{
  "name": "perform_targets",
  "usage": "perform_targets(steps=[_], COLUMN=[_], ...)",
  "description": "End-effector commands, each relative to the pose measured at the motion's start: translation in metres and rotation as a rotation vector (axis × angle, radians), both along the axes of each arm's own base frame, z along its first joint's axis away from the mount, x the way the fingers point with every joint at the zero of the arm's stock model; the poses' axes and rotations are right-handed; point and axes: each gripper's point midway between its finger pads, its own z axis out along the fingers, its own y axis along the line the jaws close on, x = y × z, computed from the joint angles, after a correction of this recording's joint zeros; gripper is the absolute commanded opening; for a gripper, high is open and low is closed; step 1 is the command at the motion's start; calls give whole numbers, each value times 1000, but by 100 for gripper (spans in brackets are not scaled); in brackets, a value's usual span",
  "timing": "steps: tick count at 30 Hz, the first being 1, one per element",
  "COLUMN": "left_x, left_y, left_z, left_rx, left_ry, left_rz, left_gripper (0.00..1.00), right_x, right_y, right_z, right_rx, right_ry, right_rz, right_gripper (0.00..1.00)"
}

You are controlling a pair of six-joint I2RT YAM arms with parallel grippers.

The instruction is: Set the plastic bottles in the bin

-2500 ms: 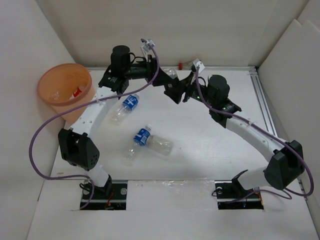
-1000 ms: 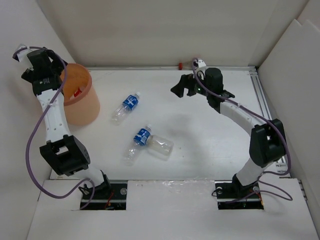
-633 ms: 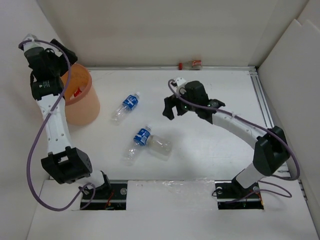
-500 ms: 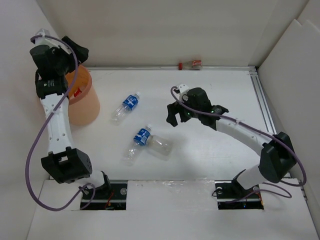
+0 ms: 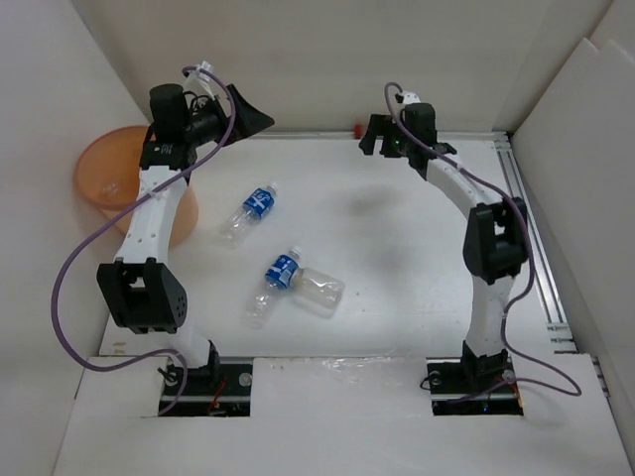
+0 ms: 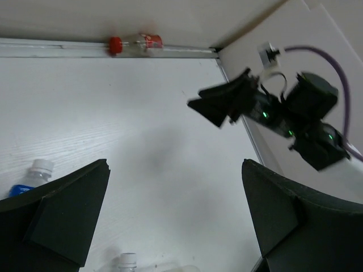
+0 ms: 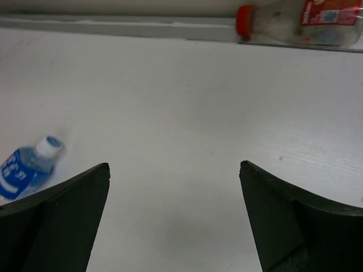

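Note:
The orange bin [image 5: 94, 193] stands at the far left, partly behind my left arm. Two blue-labelled plastic bottles [image 5: 253, 210] [image 5: 277, 277] lie on the table, the nearer one touching a clear label-less bottle [image 5: 317, 290]. A red-capped bottle [image 7: 295, 22] lies along the back wall. My left gripper [image 5: 243, 114] hangs open and empty high above the table's back left, right of the bin. My right gripper [image 5: 373, 139] is open and empty near the back wall, just short of the red-capped bottle [image 6: 136, 44]. The blue bottle [image 7: 25, 167] shows at the right wrist view's left edge.
White walls enclose the table on three sides. A metal rail [image 5: 526, 228] runs along the right edge. Both arm bases sit at the near edge. My right arm [image 6: 309, 122] shows in the left wrist view, near the back right corner.
My left arm swung from beside the bin to the right, toward the back centre. My right arm came down from mid-table and reached to the back wall. Both grippers stayed open.

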Motion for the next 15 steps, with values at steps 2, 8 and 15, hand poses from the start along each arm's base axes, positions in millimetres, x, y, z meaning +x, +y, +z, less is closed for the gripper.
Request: perform_targets(steps=[2,8,15], left_x=[-18,-21,-21], left_y=[-25,-27,-27], left_z=[23,25,24], left_rx=[5,1,8], left_ry=[-91,-100,-99], left_rz=[-100,-121,-123], left_gripper=[100,100,100], right_x=[75,127,155], right_y=[-36,-76,-99], right_z=[-18,-34,-14], right_rx=[117,191,214], right_ry=[-18,-65,-166], right_rz=[-76,-96,-214], right_gripper=[100,100,100])
